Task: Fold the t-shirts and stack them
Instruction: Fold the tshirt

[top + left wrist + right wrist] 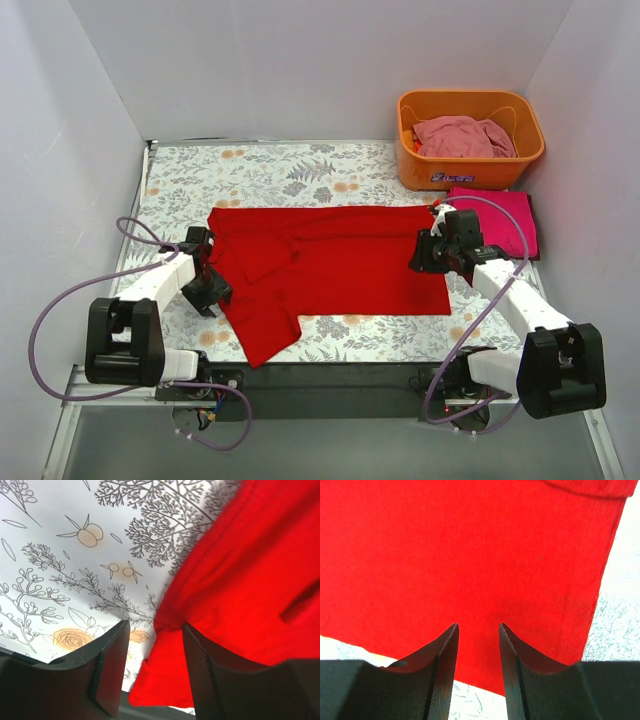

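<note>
floral-printed table (190, 170), white ground with grey ferns and orange blooms, carries everything. largest item: bright red plain cotton t-shirt (340, 260), spread flat across the middle of the table and lying sideways, straight hem toward the right edge, one sleeve flaring toward the near edge at left, a loose flap lapped over itself left of centre. already partly folded, by the look of it. orange plastic basket (420, 165) sits at the far right corner; a dusty pale pink tee (460, 135) is crumpled inside it. just in front of the basket, along the right edge, a magenta-pink tee (505, 220) lies flat and folded. left gripper (155, 626) is low at the red shirt's left side, fingers parted, a doubled edge of red cloth reaching into the gap but not pinched. right gripper (478, 626) hangs over the hem end, fingers likewise parted, nothing held, red cloth directly below. judgement: both are set to take opposite ends for a fold. risks from here: the left fingers could shut on only the upper layer of the doubled edge, so the layer beneath stays behind and the fold bunches. either pair could nip the table covering along with the shirt. the right one sits inboard of the hem, so it may gather a pucker, not an edge. an uneven lift would skew the fold, and the near-side sleeve would trail. the right arm works close to the magenta-pink tee and could scuff it out of shape.
</note>
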Tool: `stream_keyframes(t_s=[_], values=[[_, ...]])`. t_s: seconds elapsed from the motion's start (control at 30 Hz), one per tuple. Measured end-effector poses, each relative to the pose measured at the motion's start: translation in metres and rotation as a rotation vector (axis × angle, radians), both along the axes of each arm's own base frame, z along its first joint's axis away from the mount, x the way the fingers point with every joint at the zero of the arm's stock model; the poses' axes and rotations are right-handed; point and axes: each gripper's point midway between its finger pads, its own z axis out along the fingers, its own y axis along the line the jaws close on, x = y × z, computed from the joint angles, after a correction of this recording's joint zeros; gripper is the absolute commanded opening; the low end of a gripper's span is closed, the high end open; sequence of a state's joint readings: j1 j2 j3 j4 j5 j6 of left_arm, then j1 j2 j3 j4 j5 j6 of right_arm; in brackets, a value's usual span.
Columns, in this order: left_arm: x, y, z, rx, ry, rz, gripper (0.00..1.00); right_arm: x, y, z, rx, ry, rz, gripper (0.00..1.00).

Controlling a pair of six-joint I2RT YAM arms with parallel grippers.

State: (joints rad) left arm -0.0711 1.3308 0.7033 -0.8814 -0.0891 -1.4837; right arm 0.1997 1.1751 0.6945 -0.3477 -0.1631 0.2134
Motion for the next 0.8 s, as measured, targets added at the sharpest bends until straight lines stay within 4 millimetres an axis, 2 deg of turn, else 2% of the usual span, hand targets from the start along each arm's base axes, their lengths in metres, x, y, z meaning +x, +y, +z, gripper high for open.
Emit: stream_keyframes(t_s=[0.2,0.27,0.47,0.53,0.63,0.67,0.7,0.8], values=[[0.002,-0.001,-0.008,-0.004,0.015,0.009,0.4,-0.006,-0.003,-0.003,-0.012,-0.006,-0.006,0.45],[0.002,-0.001,-0.008,-0.004,0.013,0.009,0.35,-0.006,-0.006,0.0,-0.021,-0.021,-0.016,0.45],[0.006,-0.004,-0.009,-0.021,0.002,0.014,0.19,-0.004,-0.011,0.002,-0.034,-0.034,-0.051,0.58],[0.007,-0.005,-0.009,-0.024,-0.002,0.013,0.15,-0.006,-0.012,0.0,-0.034,-0.028,-0.062,0.59],[0.009,-0.007,-0.009,-0.03,-0.01,0.008,0.01,-0.012,-0.013,-0.005,-0.028,-0.009,-0.076,0.71],[0.009,-0.008,-0.009,-0.03,-0.011,0.003,0.0,-0.014,-0.013,-0.006,-0.028,-0.001,-0.083,0.81],[0.009,-0.008,-0.009,-0.028,-0.011,-0.002,0.0,-0.016,-0.014,-0.008,-0.027,0.011,-0.091,0.84],[0.009,-0.009,-0.009,-0.023,-0.013,-0.012,0.0,-0.021,-0.021,-0.012,-0.024,0.052,-0.125,0.84]])
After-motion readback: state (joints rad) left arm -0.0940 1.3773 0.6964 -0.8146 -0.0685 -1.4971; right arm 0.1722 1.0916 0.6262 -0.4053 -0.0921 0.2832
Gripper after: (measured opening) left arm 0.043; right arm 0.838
